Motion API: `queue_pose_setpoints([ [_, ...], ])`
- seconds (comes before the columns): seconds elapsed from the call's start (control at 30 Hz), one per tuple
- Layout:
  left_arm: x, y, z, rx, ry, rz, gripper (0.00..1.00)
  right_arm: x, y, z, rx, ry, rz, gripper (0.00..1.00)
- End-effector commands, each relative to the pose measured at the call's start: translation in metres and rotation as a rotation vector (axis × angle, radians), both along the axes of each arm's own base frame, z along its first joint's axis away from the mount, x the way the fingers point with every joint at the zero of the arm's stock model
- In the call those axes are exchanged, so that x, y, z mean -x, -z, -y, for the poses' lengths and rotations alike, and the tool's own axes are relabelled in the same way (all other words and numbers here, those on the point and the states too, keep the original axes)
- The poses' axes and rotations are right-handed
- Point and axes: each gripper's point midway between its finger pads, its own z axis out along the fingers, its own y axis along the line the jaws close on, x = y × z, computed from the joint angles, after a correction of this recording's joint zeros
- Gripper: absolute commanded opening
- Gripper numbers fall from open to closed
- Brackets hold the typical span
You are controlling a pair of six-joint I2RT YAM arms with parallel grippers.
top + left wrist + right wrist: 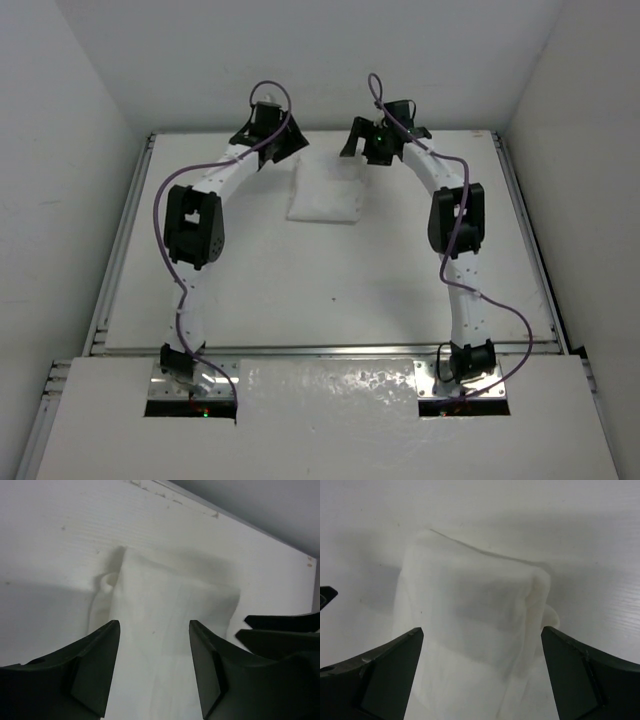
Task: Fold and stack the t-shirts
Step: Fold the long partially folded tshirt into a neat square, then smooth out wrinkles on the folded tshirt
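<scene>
I am seeing one white t-shirt (325,190), lying folded into a small rectangle at the far middle of the table (300,290), with two grippers hovering over its far corners. The left gripper (154,625) is holding its jaws apart, the right gripper (482,630) is spreading wider, and neither is pinching fabric.

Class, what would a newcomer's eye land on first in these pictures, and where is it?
Two black-jointed arms arching from the near edge over the white table. The left gripper and right gripper hang open at the far side, above a folded white t-shirt that almost vanishes into the table.
</scene>
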Motion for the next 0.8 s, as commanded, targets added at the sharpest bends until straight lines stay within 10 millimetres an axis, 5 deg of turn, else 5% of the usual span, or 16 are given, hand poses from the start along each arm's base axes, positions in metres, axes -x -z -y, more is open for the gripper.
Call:
queue_pose_setpoints([
  [0.0, 0.008, -0.043, -0.02, -0.039, -0.047, 0.11, 0.55, -0.019, -0.079, 0.016, 0.04, 0.04, 0.193, 0.99],
  [0.03, 0.014, -0.042, -0.02, -0.042, -0.038, 0.12, 0.53, -0.015, -0.081, 0.014, 0.036, 0.032, 0.193, 0.98],
  [0.07, 0.014, -0.065, -0.013, -0.007, -0.005, 0.201, 0.5, -0.012, -0.082, 0.012, 0.038, 0.015, 0.199, 0.94],
  [0.1, 0.021, -0.047, -0.008, 0.003, 0.036, 0.192, 0.5, -0.003, -0.08, 0.001, 0.017, -0.032, 0.201, 0.9],
  [0.17, 0.018, -0.046, 0.003, 0.037, 0.088, 0.23, 0.49, 0.004, -0.079, -0.01, -0.018, -0.086, 0.228, 0.75],
  [0.2, 0.012, -0.052, 0.007, 0.051, 0.1, 0.246, 0.49, 0.007, -0.066, -0.014, -0.048, -0.101, 0.237, 0.42],
  [0.3, 0.001, -0.036, 0.021, 0.099, 0.143, 0.226, 0.47, -0.005, -0.06, -0.021, -0.126, -0.152, 0.209, 0.0],
  [0.43, -0.001, -0.002, 0.024, 0.118, 0.132, 0.154, 0.39, -0.004, -0.037, -0.031, -0.279, -0.201, 0.153, 0.0],
  [0.5, 0.001, 0.011, 0.022, 0.115, 0.114, 0.117, 0.35, 0.012, -0.016, -0.033, -0.325, -0.195, 0.102, 0.0],
  [0.53, 0.007, 0.023, 0.021, 0.116, 0.111, 0.088, 0.28, 0.021, -0.007, -0.034, -0.344, -0.192, 0.063, 0.0],
  [0.67, 0.037, 0.052, 0.016, 0.105, 0.098, 0.018, 0.26, 0.097, 0.006, -0.038, -0.516, -0.201, 0.0, 0.0],
  [0.77, 0.061, 0.072, 0.019, 0.12, 0.103, -0.036, 0.27, 0.123, 0.028, -0.042, -0.6, -0.22, -0.083, 0.0],
])
